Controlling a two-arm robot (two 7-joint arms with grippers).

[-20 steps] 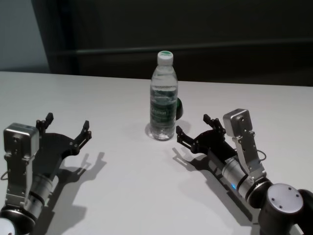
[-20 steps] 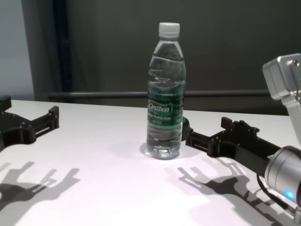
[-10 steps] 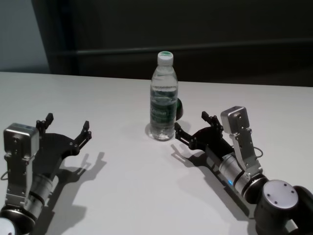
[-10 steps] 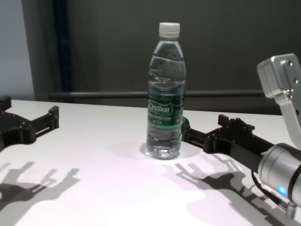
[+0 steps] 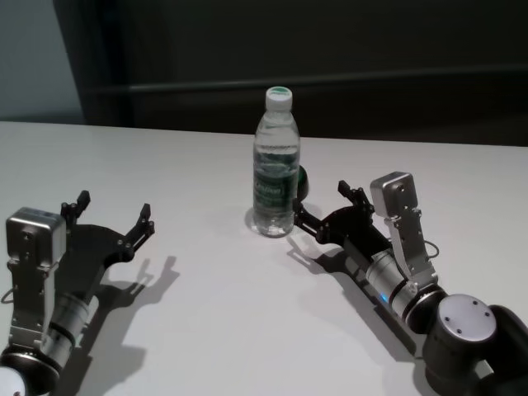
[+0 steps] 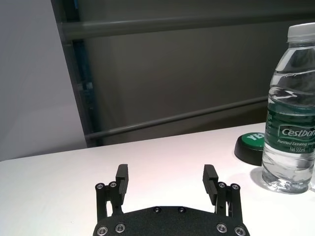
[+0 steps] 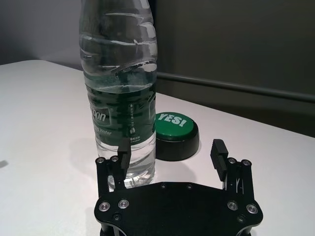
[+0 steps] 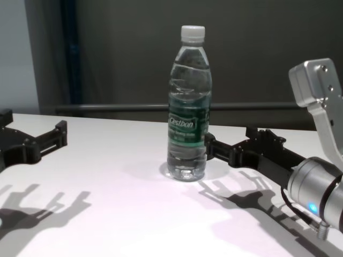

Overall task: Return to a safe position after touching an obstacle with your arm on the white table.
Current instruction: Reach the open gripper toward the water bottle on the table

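The obstacle, a clear water bottle [image 5: 276, 165] with a white cap and a green label, stands upright at the middle of the white table [image 5: 206, 313]. It also shows in the chest view [image 8: 188, 107], the left wrist view [image 6: 290, 113] and the right wrist view [image 7: 120, 88]. My right gripper [image 5: 322, 204] is open and empty, low over the table just right of the bottle. One of its fingertips [image 8: 210, 143] lies against the bottle's lower side and seems to touch it. My left gripper [image 5: 114, 206] is open and empty, far to the bottle's left.
A round green button marked "YES!" [image 7: 176, 130] sits on the table just behind the bottle, ahead of my right gripper's gap; it also shows in the left wrist view [image 6: 251, 147]. A dark wall with a rail runs behind the table's far edge.
My right gripper has moved forward and left until one fingertip reached the bottle's side. The bottle stays upright in place. My left arm has not moved.
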